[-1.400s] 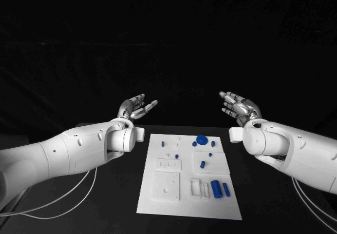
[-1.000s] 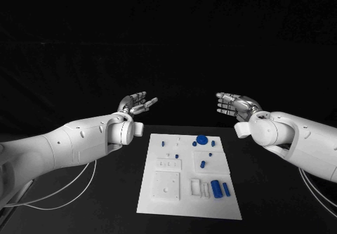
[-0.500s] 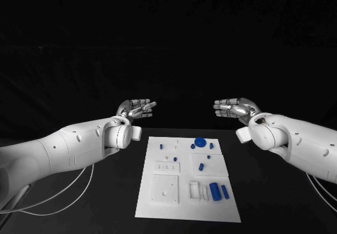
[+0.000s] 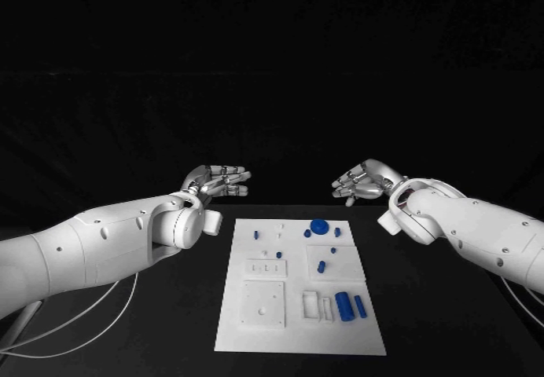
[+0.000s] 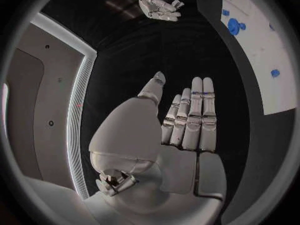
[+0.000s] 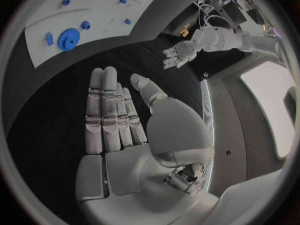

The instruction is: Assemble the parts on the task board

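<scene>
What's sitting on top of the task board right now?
Small blue parts and a blue disc lie on the task board. Neither hand covers it.

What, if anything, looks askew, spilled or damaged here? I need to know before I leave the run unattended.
Nothing stands out. The task board lies flat on the black table, the blue parts sit on it, none spilled off. The left hand and right hand hover empty beyond the board's far edge.

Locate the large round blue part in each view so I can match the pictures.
Head view: large round blue part at the task board's far end.
Left wrist view: on the board, beyond the left hand.
Right wrist view, beyond the right hand.
Shared landmark: the board.
</scene>
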`<control>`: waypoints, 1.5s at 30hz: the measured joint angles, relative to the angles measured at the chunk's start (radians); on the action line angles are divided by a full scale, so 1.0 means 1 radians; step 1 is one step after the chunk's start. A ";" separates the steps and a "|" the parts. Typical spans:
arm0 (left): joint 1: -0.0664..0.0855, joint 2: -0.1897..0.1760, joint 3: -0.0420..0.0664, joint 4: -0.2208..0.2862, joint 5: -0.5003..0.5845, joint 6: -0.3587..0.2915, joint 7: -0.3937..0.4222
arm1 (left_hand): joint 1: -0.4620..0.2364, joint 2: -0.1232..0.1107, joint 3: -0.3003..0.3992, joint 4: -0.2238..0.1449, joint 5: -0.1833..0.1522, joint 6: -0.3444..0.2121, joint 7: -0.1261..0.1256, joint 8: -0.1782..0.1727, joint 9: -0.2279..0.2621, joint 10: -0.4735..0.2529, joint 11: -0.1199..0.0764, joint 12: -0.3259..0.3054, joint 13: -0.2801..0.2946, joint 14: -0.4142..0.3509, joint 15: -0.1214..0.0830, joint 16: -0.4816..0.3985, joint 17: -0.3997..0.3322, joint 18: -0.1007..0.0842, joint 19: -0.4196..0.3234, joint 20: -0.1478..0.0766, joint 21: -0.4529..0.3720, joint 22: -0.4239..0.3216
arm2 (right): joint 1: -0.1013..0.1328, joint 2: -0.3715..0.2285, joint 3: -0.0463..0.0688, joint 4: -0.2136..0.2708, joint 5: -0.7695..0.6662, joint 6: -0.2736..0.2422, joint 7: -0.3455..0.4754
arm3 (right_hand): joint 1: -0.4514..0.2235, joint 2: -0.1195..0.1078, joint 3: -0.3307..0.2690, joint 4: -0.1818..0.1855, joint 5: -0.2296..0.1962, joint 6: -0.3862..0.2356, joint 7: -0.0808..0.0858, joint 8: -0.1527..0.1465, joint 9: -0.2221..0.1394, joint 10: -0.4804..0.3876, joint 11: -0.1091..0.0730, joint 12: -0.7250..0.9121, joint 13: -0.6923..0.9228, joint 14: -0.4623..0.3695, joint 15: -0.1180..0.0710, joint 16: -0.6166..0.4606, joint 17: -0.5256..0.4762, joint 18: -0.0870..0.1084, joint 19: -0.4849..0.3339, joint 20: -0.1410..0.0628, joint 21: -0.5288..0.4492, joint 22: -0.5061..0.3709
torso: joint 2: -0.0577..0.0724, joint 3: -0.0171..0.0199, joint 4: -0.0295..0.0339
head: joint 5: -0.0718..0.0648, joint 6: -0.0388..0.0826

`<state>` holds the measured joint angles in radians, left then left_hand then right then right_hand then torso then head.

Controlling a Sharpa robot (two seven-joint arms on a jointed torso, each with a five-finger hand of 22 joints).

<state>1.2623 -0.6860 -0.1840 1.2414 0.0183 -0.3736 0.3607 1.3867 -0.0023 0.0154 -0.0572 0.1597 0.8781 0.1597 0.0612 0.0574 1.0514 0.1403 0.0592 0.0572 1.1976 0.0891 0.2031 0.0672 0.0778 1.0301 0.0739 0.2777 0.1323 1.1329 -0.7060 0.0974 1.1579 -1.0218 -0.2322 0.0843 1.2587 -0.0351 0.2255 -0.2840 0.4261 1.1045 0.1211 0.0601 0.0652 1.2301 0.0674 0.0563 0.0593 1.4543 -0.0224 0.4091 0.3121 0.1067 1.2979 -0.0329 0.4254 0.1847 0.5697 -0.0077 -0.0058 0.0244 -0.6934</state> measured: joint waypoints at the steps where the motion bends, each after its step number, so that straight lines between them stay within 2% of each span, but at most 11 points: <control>1: 0.003 -0.010 0.001 0.020 -0.006 0.005 -0.001 | -0.002 0.002 -0.005 -0.005 0.000 0.000 0.000 0.000 0.000 0.001 -0.001 0.000 0.000 0.001 -0.001 0.012 0.000 0.000 0.001 -0.001 0.013 0.006 | 0.000 -0.001 0.000 0.010 -0.049 0.005 -0.010 | 0.000 -0.004 0.002 -0.002 -0.002 0.000 0.000 0.000 0.000 0.001 -0.001 0.000 0.000 0.007 -0.005 0.064 0.046 0.002 0.017 -0.005 0.033 0.022 | 0.004 -0.0005 0.0006 | -0.002 0.002; 4: 0.009 -0.032 0.002 0.060 -0.020 0.015 -0.002 | -0.004 0.004 -0.007 -0.011 0.000 0.000 0.000 0.000 0.000 0.001 -0.001 0.000 0.000 0.016 -0.009 0.034 0.001 0.000 0.006 -0.006 0.034 0.016 | 0.000 -0.001 0.000 0.034 -0.157 0.017 -0.036 | -0.005 -0.009 0.019 -0.001 -0.021 0.000 0.000 0.000 0.000 0.001 -0.001 0.000 0.000 0.009 -0.006 0.153 0.120 0.018 0.033 -0.010 0.093 0.067 | 0.017 -0.0014 0.0028 | -0.009 0.007; 7: 0.011 -0.052 0.002 0.098 -0.033 0.023 -0.005 | -0.008 0.008 -0.011 -0.016 0.000 0.000 0.000 0.000 0.000 0.023 -0.008 0.000 0.000 0.016 -0.009 0.061 0.001 0.000 -0.001 -0.014 0.061 0.030 | 0.000 0.002 0.000 0.054 -0.267 0.025 -0.065 | -0.006 -0.029 0.047 -0.003 -0.043 0.000 0.000 0.000 0.000 -0.007 0.000 0.000 0.000 0.009 -0.006 0.236 0.188 0.032 0.033 -0.010 0.147 0.113 | 0.030 -0.0025 0.0065 | -0.013 0.011; 8: 0.012 -0.059 0.002 0.112 -0.037 0.026 -0.006 | -0.013 0.012 -0.011 -0.016 0.000 0.012 -0.001 0.000 0.001 0.043 -0.012 0.000 0.000 0.016 -0.009 0.068 0.001 -0.001 -0.004 -0.017 0.068 0.034 | 0.000 0.004 0.000 0.061 -0.311 0.027 -0.077 | -0.013 -0.036 0.058 0.000 -0.053 0.000 0.000 0.000 0.000 -0.013 0.002 0.000 0.000 0.009 -0.006 0.263 0.209 0.033 0.033 -0.010 0.164 0.129 | 0.034 -0.0026 0.0078 | -0.014 0.012; 10: 0.013 -0.069 0.003 0.133 -0.044 0.030 -0.007 | -0.016 0.016 -0.011 -0.016 0.000 0.080 -0.008 0.007 0.007 0.084 -0.023 0.007 0.000 0.013 -0.011 0.071 0.001 -0.001 -0.006 -0.019 0.074 0.037 | -0.001 0.009 0.000 0.069 -0.372 0.028 -0.094 | -0.014 -0.043 0.075 0.000 -0.060 0.000 0.000 0.000 0.000 -0.013 0.002 0.000 0.000 0.009 -0.007 0.300 0.235 0.038 0.033 -0.010 0.192 0.156 | 0.043 -0.0025 0.0109 | -0.016 0.016; 12: 0.014 -0.076 0.003 0.148 -0.049 0.032 -0.008 | -0.017 0.017 -0.010 -0.017 0.000 0.110 -0.013 0.008 0.008 0.111 -0.032 0.008 0.000 0.009 -0.016 0.071 0.001 -0.016 -0.012 -0.024 0.074 0.038 | -0.001 0.014 0.000 0.075 -0.418 0.027 -0.108 | -0.020 -0.051 0.092 0.000 -0.070 0.000 0.000 0.000 0.000 -0.017 0.006 0.000 0.000 0.009 -0.007 0.323 0.250 0.046 0.036 -0.007 0.214 0.178 | 0.053 -0.0026 0.0136 | -0.017 0.019; 18: 0.014 -0.095 0.004 0.196 -0.064 0.039 -0.010 | -0.017 0.017 -0.004 -0.023 0.000 0.120 -0.017 0.008 0.008 0.129 -0.037 0.008 0.001 0.008 -0.016 0.071 0.001 -0.017 -0.015 -0.028 0.080 0.040 | -0.016 0.033 0.000 0.086 -0.566 0.016 -0.153 | -0.026 -0.085 0.164 0.004 -0.116 0.005 -0.005 0.000 0.001 -0.024 0.006 0.000 0.000 0.009 -0.007 0.376 0.267 0.048 0.040 -0.009 0.261 0.243 | 0.078 -0.0038 0.0208 | -0.019 0.027; 24: 0.015 -0.106 0.006 0.232 -0.074 0.044 -0.012 | -0.017 0.017 0.001 -0.028 0.000 0.120 -0.017 0.008 0.008 0.129 -0.037 0.008 0.001 0.008 -0.016 0.071 0.001 -0.017 -0.019 -0.024 0.086 0.042 | -0.025 0.051 0.000 0.083 -0.672 -0.009 -0.191 | -0.023 -0.111 0.219 0.008 -0.154 0.005 -0.005 0.000 0.001 -0.030 0.011 0.000 0.000 0.003 -0.001 0.391 0.260 0.049 0.040 -0.010 0.263 0.284 | 0.103 -0.0080 0.0277 | -0.024 0.035; 26: 0.015 -0.109 0.011 0.241 -0.076 0.046 -0.012 | -0.017 0.017 0.003 -0.030 0.000 0.121 -0.017 0.008 0.007 0.123 -0.031 0.008 0.001 0.008 -0.016 0.071 0.001 -0.017 -0.019 -0.024 0.090 0.042 | -0.027 0.055 0.000 0.079 -0.699 -0.018 -0.202 | -0.024 -0.120 0.236 0.013 -0.160 0.005 -0.005 0.000 0.001 -0.030 0.011 0.000 0.000 0.003 -0.001 0.402 0.258 0.049 0.040 -0.010 0.263 0.303 | 0.109 -0.0090 0.0292 | -0.027 0.036; 34: 0.017 -0.124 0.027 0.273 -0.082 0.051 -0.015 | -0.022 0.012 0.005 -0.031 0.000 0.121 -0.017 0.008 0.007 0.103 -0.029 0.008 0.001 0.008 -0.016 0.076 0.001 -0.017 -0.019 -0.024 0.097 0.043 | -0.033 0.068 0.000 0.067 -0.762 -0.034 -0.232 | -0.018 -0.127 0.252 0.019 -0.174 0.005 -0.005 0.000 0.001 -0.029 0.011 0.000 0.000 0.003 -0.001 0.414 0.253 0.048 0.040 -0.010 0.248 0.353 | 0.137 -0.0128 0.0338 | -0.035 0.043; 45: 0.023 -0.136 0.039 0.302 -0.083 0.052 -0.021 | -0.026 0.015 0.005 -0.031 0.000 0.120 -0.017 0.008 0.007 0.101 -0.026 0.008 0.001 0.008 -0.016 0.076 0.001 -0.017 -0.019 -0.024 0.098 0.043 | -0.045 0.085 0.000 0.050 -0.803 -0.044 -0.250 | -0.022 -0.131 0.277 0.026 -0.183 0.009 -0.006 0.000 0.001 -0.029 0.011 0.000 0.000 0.000 0.003 0.429 0.251 0.047 0.049 -0.011 0.217 0.435 | 0.163 -0.0140 0.0360 | -0.031 0.048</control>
<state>1.2852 -0.8219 -0.1452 1.5437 -0.0650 -0.3214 0.3394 1.3604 0.0131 0.0201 -0.0887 0.1596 0.9986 0.1428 0.0690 0.0647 1.1520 0.1144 0.0675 0.0581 1.2059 0.0732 0.2788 0.0680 0.0610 1.0113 0.0499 0.3752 0.1752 1.0882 -0.6209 0.0978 1.2080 -1.8250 -0.2763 -0.1658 1.2371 -0.1659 0.5027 -0.2580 0.2431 1.1140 0.1156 0.0601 0.0657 1.2007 0.0785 0.0563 0.0590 1.4539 -0.0198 0.8381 0.5627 0.1535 1.3465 -0.0438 0.6425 0.6200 0.7330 -0.0217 0.0303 -0.0064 -0.6450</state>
